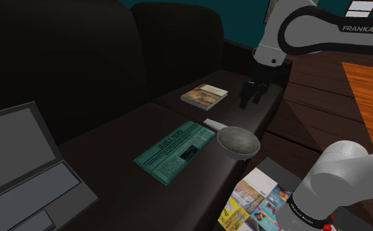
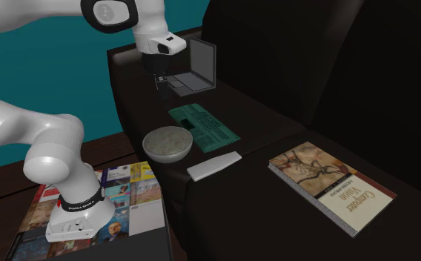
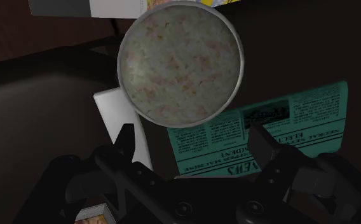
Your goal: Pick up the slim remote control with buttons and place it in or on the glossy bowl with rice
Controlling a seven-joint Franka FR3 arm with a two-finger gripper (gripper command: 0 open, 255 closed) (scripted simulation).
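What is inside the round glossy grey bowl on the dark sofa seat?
Pale speckled rice fills the round glossy grey bowl almost to its rim, hiding its inner bottom. Nothing else lies on the rice; the slim white remote control lies outside, beside it.

My arm (image 1: pixel 336 167) is made of smooth, rounded white shells with dark joints between them. At the upper right of the shoulder view, one dark band carries the white letters "FRANKA EMI". A black ring (image 1: pixel 307 213) with a small red mark runs around my base. My pincer (image 3: pixel 190 132) is all black, with round screw holes in its body.
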